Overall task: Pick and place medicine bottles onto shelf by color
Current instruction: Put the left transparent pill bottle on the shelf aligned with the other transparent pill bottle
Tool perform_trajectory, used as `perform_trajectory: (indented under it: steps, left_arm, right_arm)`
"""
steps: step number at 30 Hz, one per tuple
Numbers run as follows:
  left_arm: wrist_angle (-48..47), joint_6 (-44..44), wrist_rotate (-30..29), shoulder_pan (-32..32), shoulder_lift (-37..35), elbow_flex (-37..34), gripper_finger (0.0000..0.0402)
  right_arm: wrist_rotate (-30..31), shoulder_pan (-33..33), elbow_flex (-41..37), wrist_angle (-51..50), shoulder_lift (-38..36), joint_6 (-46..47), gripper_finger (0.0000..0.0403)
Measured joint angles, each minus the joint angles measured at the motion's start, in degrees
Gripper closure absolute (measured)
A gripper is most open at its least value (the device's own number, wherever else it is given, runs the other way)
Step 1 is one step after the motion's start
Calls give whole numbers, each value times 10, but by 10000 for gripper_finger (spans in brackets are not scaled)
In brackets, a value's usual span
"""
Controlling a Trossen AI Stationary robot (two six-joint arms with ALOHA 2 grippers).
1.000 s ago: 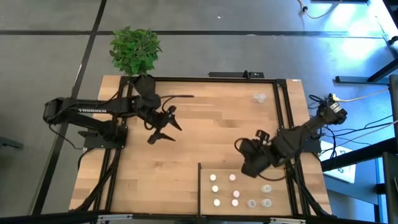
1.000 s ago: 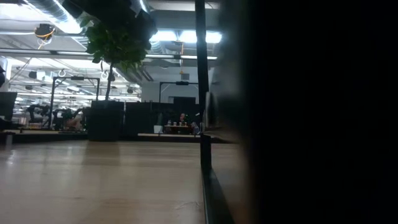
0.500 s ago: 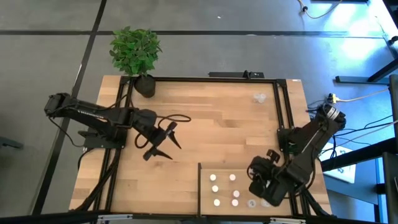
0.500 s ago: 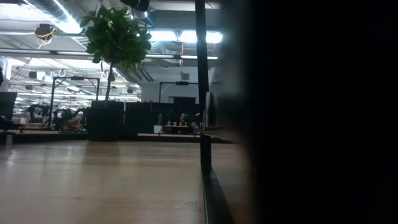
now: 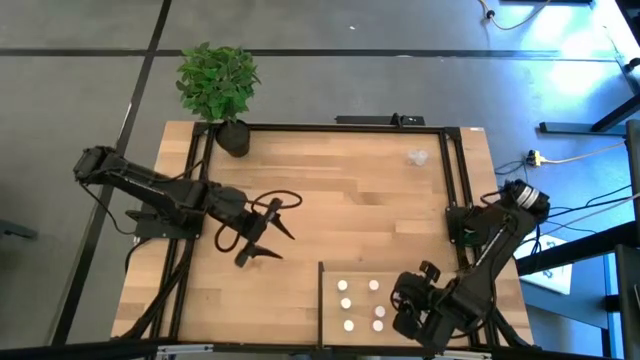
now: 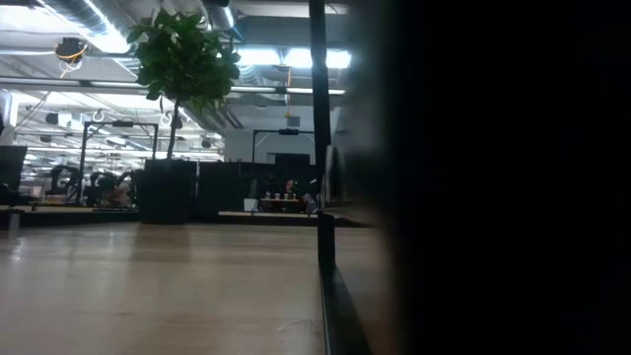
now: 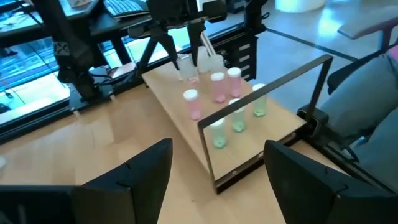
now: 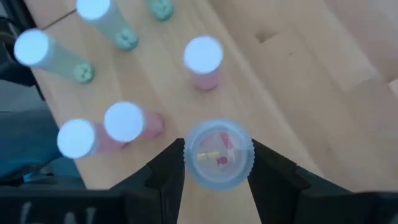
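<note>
The right gripper (image 8: 217, 163) hangs over the shelf (image 5: 335, 280) at about five o'clock on the table (image 5: 330, 190), and its two dark fingers (image 8: 166, 171) are closed snugly on a clear bottle (image 8: 219, 154) with a ridged rim and small pills visible inside. Judging from this, the step in hand is setting that bottle down among the others, and doing it well likely means lowering it straight and upright onto bare wood, then opening the fingers only slightly so neither one knocks a neighbour. The closest obstacles are two white-capped pink bottles (image 8: 124, 123), just beside the held one and almost touching each other. A third white-capped pink bottle (image 8: 203, 59) stands a little farther off, and beyond it are the white-capped green bottles (image 8: 62, 59), leaning away in the wrist view. The bare strip between the pink bottles looks like the safest landing spot, though the matching colour group for a clear bottle cannot be told. From above, the shelf's other bottles show as pale dots, and the right arm covers the shelf's right part. The left gripper (image 5: 262, 235) waits above the bare tabletop at about nine o'clock, well apart from the shelf, its fingers (image 7: 140, 171) spread wide with nothing between them. Farther away, one clear bottle (image 5: 417, 156) sits alone near the table's two o'clock corner. A potted plant (image 5: 218, 85) stands at the eleven o'clock corner. The low view shows bare tabletop, the plant, a dark frame post and the room behind, with a large dark shape filling its right side.
</note>
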Motion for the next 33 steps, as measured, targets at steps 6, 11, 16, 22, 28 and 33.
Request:
perform_trajectory:
  steps: [6, 11, 16, 22, 28, 33]
  left_arm:
    - [-4, 0, 0, -17, 0, 0, 155]
    - [-9, 0, 0, -23, 0, 0, 155]
    - [-9, 3, -4, -23, 0, 0, 155]
    - [-6, 0, -49, -23, 0, 0, 155]
    - [-8, 0, -51, -22, 0, 0, 155]
    - [-10, 0, -51, -22, 0, 0, 155]
  right_arm:
    - [-14, 10, 0, 2, 10, 20, 245]
    - [-14, 22, 0, -2, 10, 30, 245]
    - [-12, 29, 0, -14, 11, 28, 245]
    - [-15, 29, 0, -17, 11, 27, 245]
    - [-20, 32, 0, -17, 21, 24, 245]
    - [-31, 32, 0, -13, 40, 24, 245]
